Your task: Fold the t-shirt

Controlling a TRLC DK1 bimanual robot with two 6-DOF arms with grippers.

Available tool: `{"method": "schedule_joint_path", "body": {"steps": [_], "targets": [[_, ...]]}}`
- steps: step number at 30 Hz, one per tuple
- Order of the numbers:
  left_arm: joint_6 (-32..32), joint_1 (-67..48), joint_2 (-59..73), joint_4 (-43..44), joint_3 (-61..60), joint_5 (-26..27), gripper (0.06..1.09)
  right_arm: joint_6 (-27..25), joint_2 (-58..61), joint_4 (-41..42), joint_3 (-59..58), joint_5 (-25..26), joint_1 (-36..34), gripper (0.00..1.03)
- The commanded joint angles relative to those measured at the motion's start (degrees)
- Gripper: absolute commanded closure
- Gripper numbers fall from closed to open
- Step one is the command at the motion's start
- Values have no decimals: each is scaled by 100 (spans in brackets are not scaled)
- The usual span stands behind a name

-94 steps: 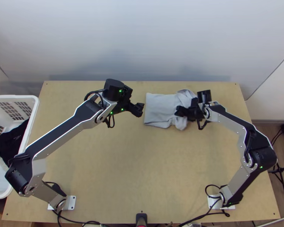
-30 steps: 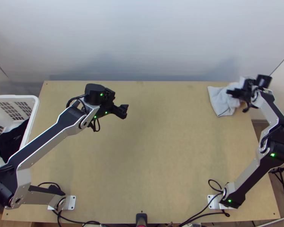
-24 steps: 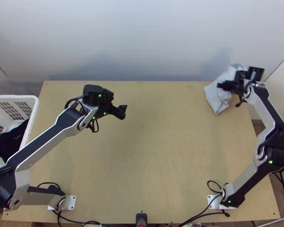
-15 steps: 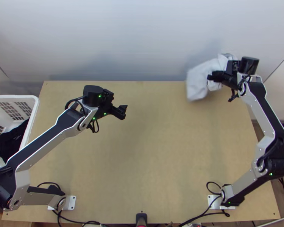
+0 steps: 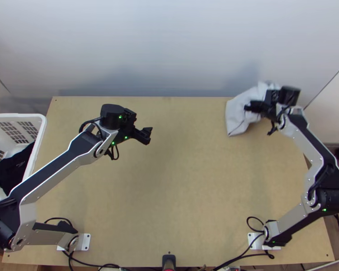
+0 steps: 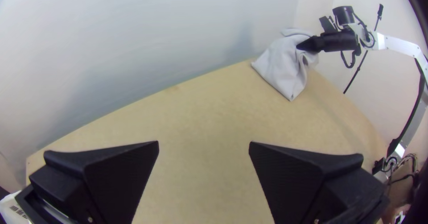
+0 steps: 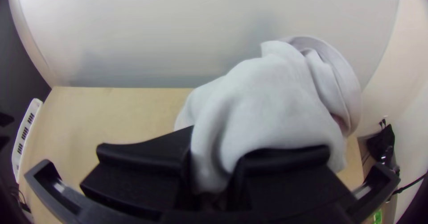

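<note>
T-shirt (image 5: 238,112) bunched at right gripper (image 5: 249,107), fingers pinching cloth, rest draping near table's (image 5: 178,189) far right corner; left gripper (image 6: 204,146) free, fingers wide; folding looks partial at best, laying flat, finishing folds and release left

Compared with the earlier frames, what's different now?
The t-shirt went from lying folded near the far middle to hanging bunched in the right gripper at the far right, having swung farther right and partway back. The left gripper drew back leftward, empty. The white basket stayed put.
</note>
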Motion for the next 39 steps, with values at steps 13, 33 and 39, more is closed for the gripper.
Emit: {"method": "schedule_joint_path", "body": {"steps": [13,33,39], "targets": [[6,7,20,124,-88,0,10,-1669,808,1707,-1087,40,-482,99],[41,-54,398,212,167,0,10,-3198,2021,2419,-392,233,-1888,99],[85,25,389,195,167,0,10,-3224,2319,2419,-190,374,-2099,99]]}}
